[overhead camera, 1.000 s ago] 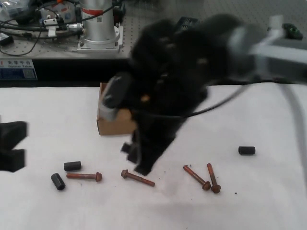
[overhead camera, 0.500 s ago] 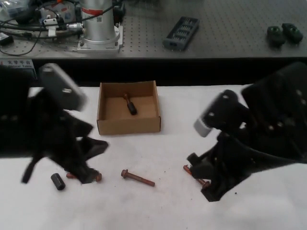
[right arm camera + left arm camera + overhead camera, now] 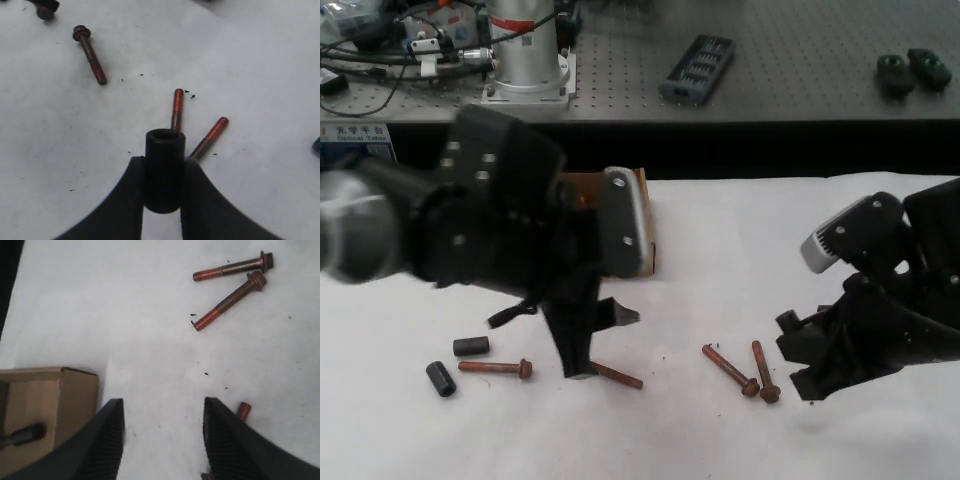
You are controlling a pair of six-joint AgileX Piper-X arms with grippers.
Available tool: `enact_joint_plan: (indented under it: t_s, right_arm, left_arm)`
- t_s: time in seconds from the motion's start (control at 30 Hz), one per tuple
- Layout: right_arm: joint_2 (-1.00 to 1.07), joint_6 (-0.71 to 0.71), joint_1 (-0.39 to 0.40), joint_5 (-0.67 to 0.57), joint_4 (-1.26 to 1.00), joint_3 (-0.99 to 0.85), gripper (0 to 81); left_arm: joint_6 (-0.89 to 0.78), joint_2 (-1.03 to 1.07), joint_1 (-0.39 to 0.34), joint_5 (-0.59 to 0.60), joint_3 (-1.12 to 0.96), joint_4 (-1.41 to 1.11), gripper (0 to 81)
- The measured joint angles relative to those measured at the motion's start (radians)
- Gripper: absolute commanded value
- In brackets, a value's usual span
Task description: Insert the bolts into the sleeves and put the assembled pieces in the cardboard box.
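**Sleeve [image 3: 165, 145] clamped on the right as the left arm crosses to the middle bolt [image 3: 617, 376]**

Half a second ago the left arm was low at the far left of the desk [image 3: 700, 300], over the loose sleeves [image 3: 471, 346] and the bolt beside them [image 3: 495, 367]. It now stands at the centre. The left end effector [image 3: 163, 404] has its fingers apart and holds nothing, and the middle bolt's threaded tip lies just beside one finger.

The right arm has drawn back toward the right edge, away from the pair of bolts [image 3: 730, 369] it was covering. The right end effector [image 3: 165, 172] is closed on the sleeve, whose open bore faces that pair. A second ago a sleeve lay alone at the right of the desk. My guess is that this is a different one, though the arm now covers that spot, so I cannot confirm it.

It looks as though the next assembly is being set up, with the sleeve already in hand and the bolt about to be picked up.

The left arm hides much of the scene:
- **Cardboard box:** most of the cardboard box [image 3: 642, 235] is behind the arm, leaving only one side in sight.
- **Assembled piece:** the left wrist view shows the assembled piece [image 3: 22, 435] inside the box, cut off at the frame edge.
- **Middle bolt:** its head end is under the arm in the high view.
- **Sleeve:** its lower end is buried between the right fingers.
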Motion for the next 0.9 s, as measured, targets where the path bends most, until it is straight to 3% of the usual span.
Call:
enact_joint_plan:
  t_s: [0.2, 0.9]
  right_arm:
    - [0.000, 0.000, -0.046, 0.000, -0.005, 0.001, 1.9]
    - [-0.004, -0.008, -0.189, -0.013, -0.014, 0.001, 1.9]
  left_arm:
    - [0.159, 0.136, -0.037, -0.030, -0.106, 0.054, 36.3]
    - [0.337, 0.329, -0.206, -0.030, -0.238, 0.171, 36.3]
